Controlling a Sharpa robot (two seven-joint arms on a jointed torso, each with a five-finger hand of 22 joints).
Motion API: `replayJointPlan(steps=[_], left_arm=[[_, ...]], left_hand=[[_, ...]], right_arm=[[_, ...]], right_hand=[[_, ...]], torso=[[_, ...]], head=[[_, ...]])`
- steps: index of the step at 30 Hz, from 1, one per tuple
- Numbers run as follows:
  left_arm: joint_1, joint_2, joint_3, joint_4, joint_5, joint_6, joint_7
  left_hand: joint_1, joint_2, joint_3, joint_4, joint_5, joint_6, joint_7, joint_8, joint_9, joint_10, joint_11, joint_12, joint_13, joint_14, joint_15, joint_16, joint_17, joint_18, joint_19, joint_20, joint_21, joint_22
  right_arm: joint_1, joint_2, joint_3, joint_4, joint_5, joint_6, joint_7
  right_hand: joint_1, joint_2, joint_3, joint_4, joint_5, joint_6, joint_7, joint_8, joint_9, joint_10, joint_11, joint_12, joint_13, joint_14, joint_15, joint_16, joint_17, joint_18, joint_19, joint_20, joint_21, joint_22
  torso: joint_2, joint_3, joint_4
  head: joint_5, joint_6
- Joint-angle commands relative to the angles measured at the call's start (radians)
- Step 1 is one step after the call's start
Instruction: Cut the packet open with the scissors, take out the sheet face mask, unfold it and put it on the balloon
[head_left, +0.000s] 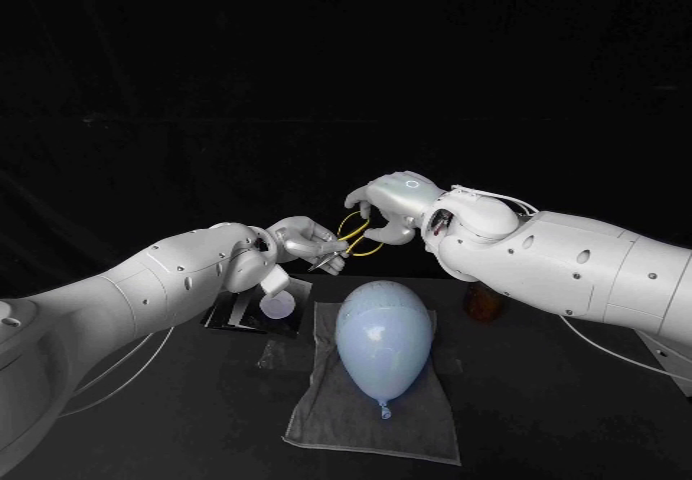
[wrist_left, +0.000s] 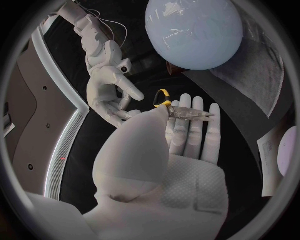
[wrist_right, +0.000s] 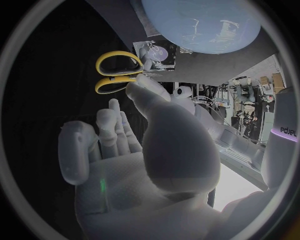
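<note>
Scissors (head_left: 352, 244) aloft between left hand (head_left: 302, 240), right hand (head_left: 391, 206)

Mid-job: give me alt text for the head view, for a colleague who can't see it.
Above the black table, the left hand holds yellow-handled scissors by the blades while the right hand reaches for their handles. Below lies a pale blue balloon on a grey cloth, the packet beside it.
</note>
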Motion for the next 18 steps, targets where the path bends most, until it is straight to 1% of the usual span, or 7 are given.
replayJointPlan(steps=[1, 3, 6, 7, 11, 15, 18], left_arm=[[0.003, 0.002, 0.001, 0.004, 0.005, 0.018, 0.004], [0.003, 0.002, 0.001, 0.005, 0.006, 0.019, 0.003], [0.003, 0.002, 0.001, 0.005, 0.007, 0.020, 0.002], [0.003, 0.002, 0.001, 0.005, 0.007, 0.020, 0.002], [0.003, 0.003, 0.001, 0.006, 0.007, 0.022, 0.001], [0.004, 0.003, 0.001, 0.009, 0.007, 0.024, 0.000], [0.006, 0.003, 0.001, 0.011, 0.008, 0.026, -0.001]], left_hand=[[-0.001, 0.004, 0.072, -0.063, 0.003, -0.004, 0.000, 0.004, 0.004, 0.003, 0.000, -0.004, 0.000, 0.005, 0.001, -0.007, 0.001, 0.015, 0.003, 0.000, -0.005, 0.000], [-0.002, 0.004, 0.073, -0.063, 0.003, -0.004, 0.000, 0.004, 0.004, 0.003, 0.000, -0.004, 0.000, 0.005, 0.001, -0.007, 0.001, 0.015, 0.003, 0.000, -0.005, 0.000], [-0.002, 0.004, 0.073, -0.063, 0.003, -0.004, 0.000, 0.004, 0.004, 0.003, 0.000, -0.004, 0.000, 0.005, 0.001, -0.007, 0.001, 0.015, 0.003, 0.000, -0.005, 0.000], [-0.002, 0.004, 0.073, -0.063, 0.003, -0.004, 0.000, 0.004, 0.004, 0.003, 0.000, -0.004, 0.000, 0.005, 0.001, -0.007, 0.001, 0.015, 0.003, 0.000, -0.005, 0.000], [-0.002, 0.004, 0.074, -0.063, 0.003, -0.005, 0.000, 0.004, 0.004, 0.003, 0.001, -0.004, 0.000, 0.004, 0.001, -0.007, 0.001, 0.015, 0.003, 0.000, -0.005, 0.000], [-0.002, 0.004, 0.074, -0.063, 0.003, -0.005, 0.000, 0.004, 0.004, 0.003, 0.001, -0.004, 0.000, 0.004, 0.001, -0.007, 0.001, 0.015, 0.003, 0.000, -0.005, 0.000], [-0.003, 0.003, 0.075, -0.063, 0.003, -0.005, 0.000, 0.004, 0.005, 0.003, 0.001, -0.005, 0.000, 0.004, 0.001, -0.007, 0.002, 0.015, 0.003, 0.000, -0.005, 0.000]], right_arm=[[0.000, 0.003, 0.000, -0.004, -0.042, 0.057, -0.035], [-0.001, 0.004, 0.000, -0.005, -0.061, 0.074, -0.042], [-0.001, 0.009, 0.000, -0.008, -0.097, 0.102, -0.055], [-0.001, 0.012, -0.001, -0.011, -0.109, 0.108, -0.059], [-0.002, 0.021, -0.002, -0.020, -0.137, 0.121, -0.065], [-0.005, 0.030, -0.003, -0.029, -0.150, 0.128, -0.068], [-0.008, 0.037, -0.004, -0.037, -0.156, 0.121, -0.070]], right_hand=[[-0.011, -0.003, 0.015, 0.010, 0.005, 0.015, -0.029, 0.018, 0.007, -0.021, -0.020, 0.019, -0.001, 0.041, -0.028, 0.016, -0.010, -0.016, 0.047, -0.040, 0.014, 0.106], [-0.020, -0.009, 0.020, 0.016, 0.003, 0.034, -0.042, 0.030, 0.012, -0.031, -0.016, 0.016, -0.009, 0.034, -0.020, 0.004, -0.047, -0.012, 0.041, -0.038, 0.000, 0.085], [-0.023, -0.017, 0.033, 0.020, 0.000, 0.056, -0.071, 0.040, 0.013, -0.091, -0.057, -0.041, -0.068, 0.021, -0.060, -0.033, -0.152, -0.001, 0.031, -0.071, -0.039, 0.032], [-0.026, -0.018, 0.033, 0.024, -0.001, 0.066, -0.076, 0.044, 0.014, -0.095, -0.058, -0.050, -0.085, 0.042, -0.062, -0.024, -0.156, -0.004, 0.039, -0.077, -0.034, 0.042], [-0.025, -0.018, 0.029, 0.028, 0.003, 0.085, -0.077, 0.052, 0.015, -0.106, -0.056, -0.061, -0.107, 0.045, -0.060, -0.028, -0.186, -0.003, 0.041, -0.078, -0.042, 0.034], [-0.024, -0.016, 0.036, 0.031, 0.011, 0.103, -0.083, 0.054, 0.012, -0.089, -0.067, -0.061, -0.127, 0.076, -0.067, -0.009, -0.182, -0.008, 0.054, -0.083, -0.027, 0.059], [-0.026, -0.018, 0.035, 0.034, 0.012, 0.100, -0.076, 0.046, 0.007, -0.096, -0.059, -0.073, -0.146, 0.090, -0.064, -0.003, -0.188, -0.011, 0.059, -0.084, -0.022, 0.067]], torso=[[0.000, 0.0005, 0.0000], [0.000, 0.0007, -0.0001], [0.000, 0.0001, -0.0006], [0.000, 0.0001, -0.0006], [0.001, 0.0000, -0.0006], [0.001, 0.0002, 0.0002], [0.002, -0.0003, -0.0003]], head=[[0.001, -0.001], [0.001, -0.001], [0.001, -0.001], [0.001, -0.001], [0.001, 0.000], [-0.001, 0.000], [0.000, 0.000]])
